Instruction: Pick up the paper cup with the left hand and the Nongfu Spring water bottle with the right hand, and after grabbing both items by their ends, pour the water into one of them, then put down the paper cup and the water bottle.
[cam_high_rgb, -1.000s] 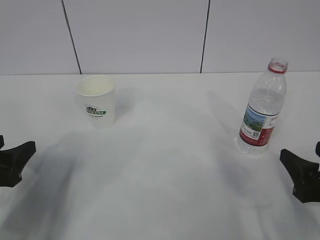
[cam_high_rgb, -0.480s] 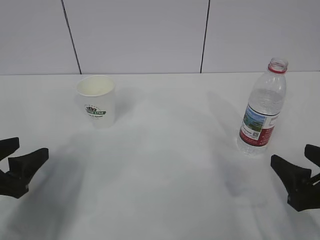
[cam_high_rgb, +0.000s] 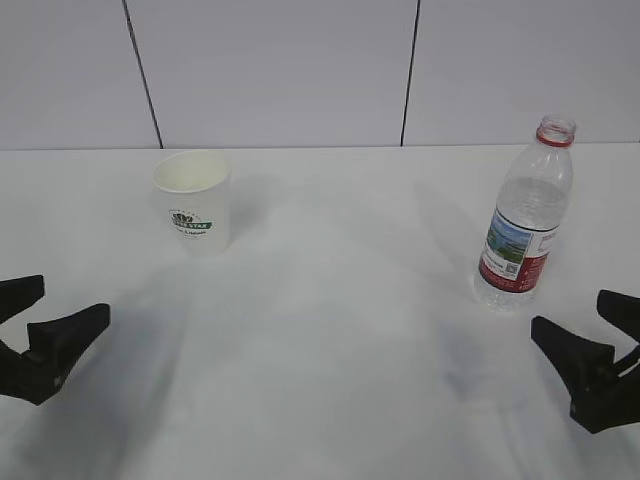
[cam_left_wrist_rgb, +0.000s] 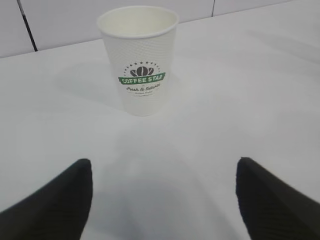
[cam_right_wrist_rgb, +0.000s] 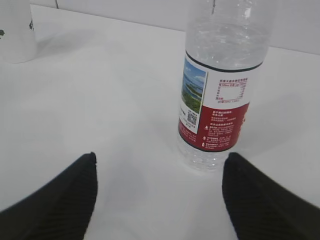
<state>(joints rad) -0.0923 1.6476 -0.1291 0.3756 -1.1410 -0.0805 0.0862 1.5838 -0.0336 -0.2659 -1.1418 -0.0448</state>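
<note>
Dimpled paper cup (cam_left_wrist_rgb: 138, 60) and ribbed clear bottle (cam_right_wrist_rgb: 221, 85) stand ungrasped (each end effector gapes, empty).

Bright, even, diffuse light from above. Soft grey shadows on the white table (cam_high_rgb: 330, 330), faint beside the paper cup (cam_high_rgb: 193, 200). Mild glare on the Nongfu Spring water bottle (cam_right_wrist_rgb: 222, 75). Sharp focus; blurred black fingertips (cam_left_wrist_rgb: 55, 200) nearest the lens.

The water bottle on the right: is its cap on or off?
Off. The water bottle stands upright on the table, and its red-ringed mouth shows as an open hole with no cap.
</note>
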